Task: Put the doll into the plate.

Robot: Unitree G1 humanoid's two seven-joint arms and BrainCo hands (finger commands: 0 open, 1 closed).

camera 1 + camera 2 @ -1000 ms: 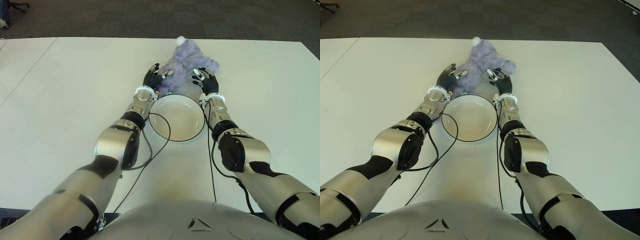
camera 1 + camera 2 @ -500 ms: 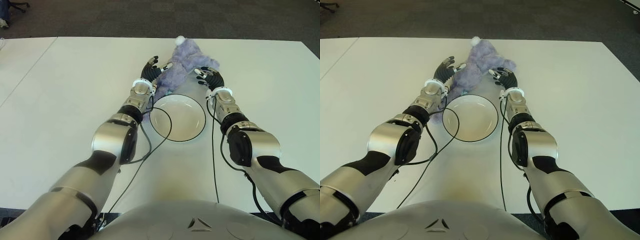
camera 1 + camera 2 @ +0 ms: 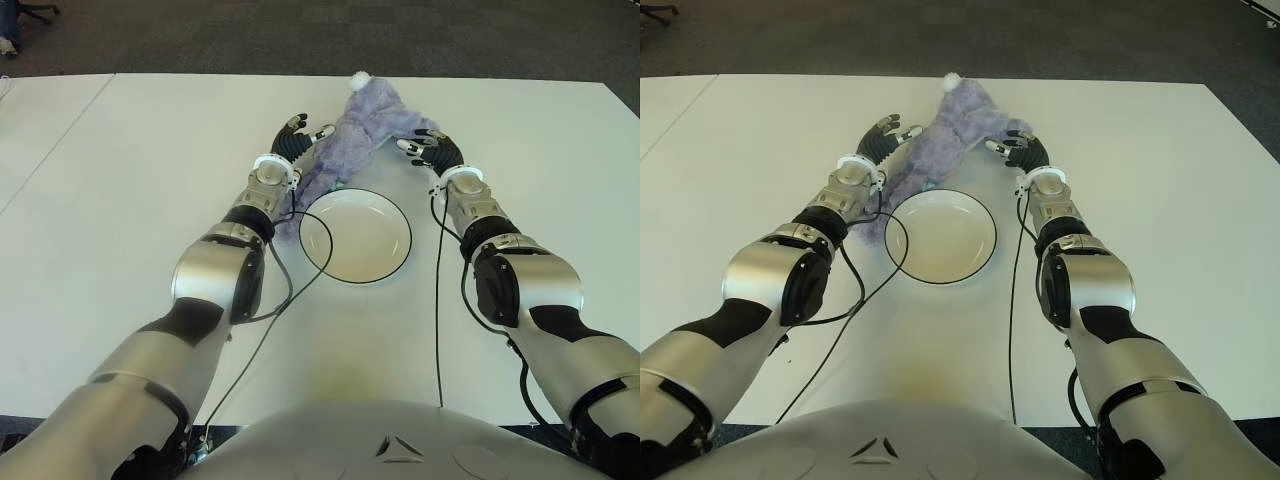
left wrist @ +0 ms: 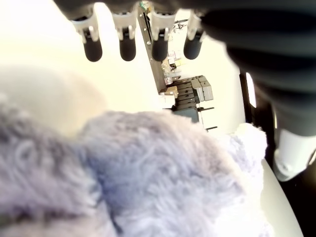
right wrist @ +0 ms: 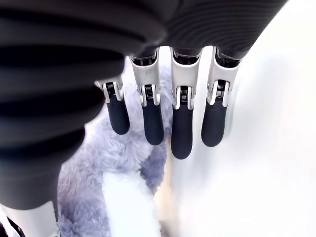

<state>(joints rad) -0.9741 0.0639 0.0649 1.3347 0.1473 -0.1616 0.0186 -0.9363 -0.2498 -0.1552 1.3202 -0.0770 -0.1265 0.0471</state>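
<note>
White tabletop (image 3: 130, 180) fills the scene, w/ dark carpet (image 3: 300, 35) beyond its far edge.

Left hand (image 3: 293, 140) sits on the robot's left side of the doll, fingers spread & straight. Left wrist view shows the fingertips (image 4: 127, 48) clear of the fur, nothing between them, so it's released, not gripping. Palm faces inward toward the toy, prob. so it can press from that flank.

Purple plush doll (image 3: 350, 135) lies flat on the table between the two hands, white pom-pom end pointing away from the robot. One limb trails down alongside the left wrist. It's not in either hand and not yet in the dish.

White plate (image 3: 390, 262), dark-rimmed, sits just nearer the robot than the doll, between the two forearms, nothing in it. Near enough that the toy needs only a short carry back.

Right hand (image 3: 429, 148) is at the doll's right flank, fingers extended too. Right wrist view shows its fingers (image 5: 181, 133) straight w/ fur just past the tips, no clench. Looks like a two-handed squeeze setup: soft, floppy toy, so both sides get bracketed before lifting.
</note>
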